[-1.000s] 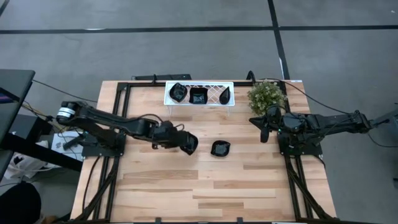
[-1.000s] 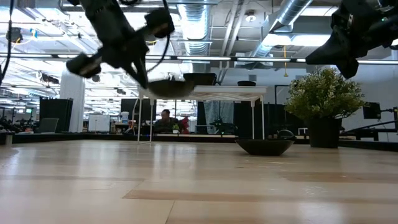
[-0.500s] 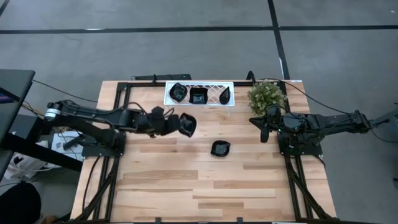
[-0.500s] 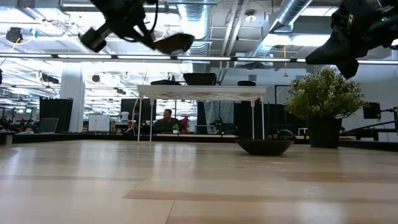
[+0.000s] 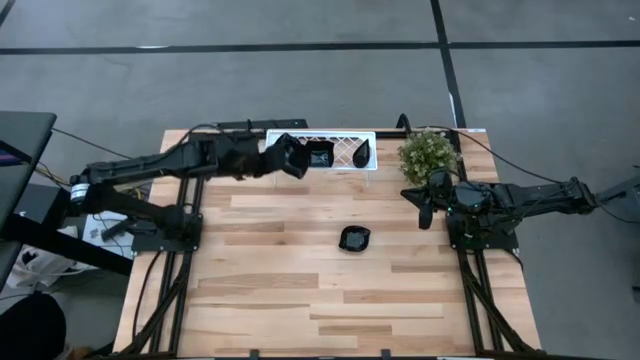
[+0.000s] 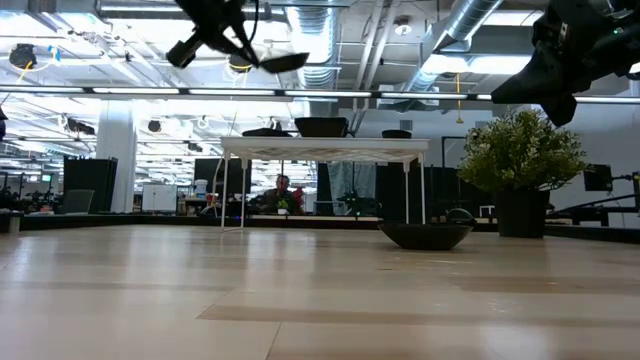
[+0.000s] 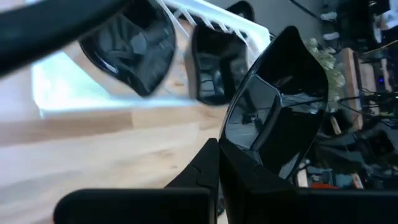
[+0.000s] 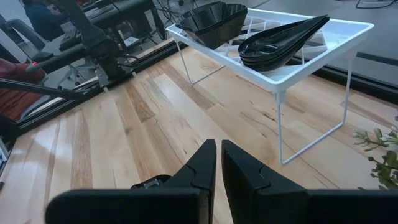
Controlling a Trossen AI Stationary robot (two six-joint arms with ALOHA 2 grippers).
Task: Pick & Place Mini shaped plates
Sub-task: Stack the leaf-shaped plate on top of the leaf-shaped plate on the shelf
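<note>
Clamping a glossy black plate (image 5: 291, 158) by its rim, the left pincer (image 5: 272, 160) hangs above the left end of the white lattice tray (image 5: 340, 138) at the table's (image 5: 300, 290) far edge. More plates (image 5: 319, 155) sit in the tray, another plate (image 5: 354, 239) lies mid-table. The right pincer (image 5: 424, 205), fingers together, waits near the green plant (image 5: 427, 154).

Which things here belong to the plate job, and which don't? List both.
Job:
- glossy black plate gripped by left gripper
- black plates on the rack
- black plate on the table
- white lattice rack

Not:
- green potted plant
- idle right gripper
</note>
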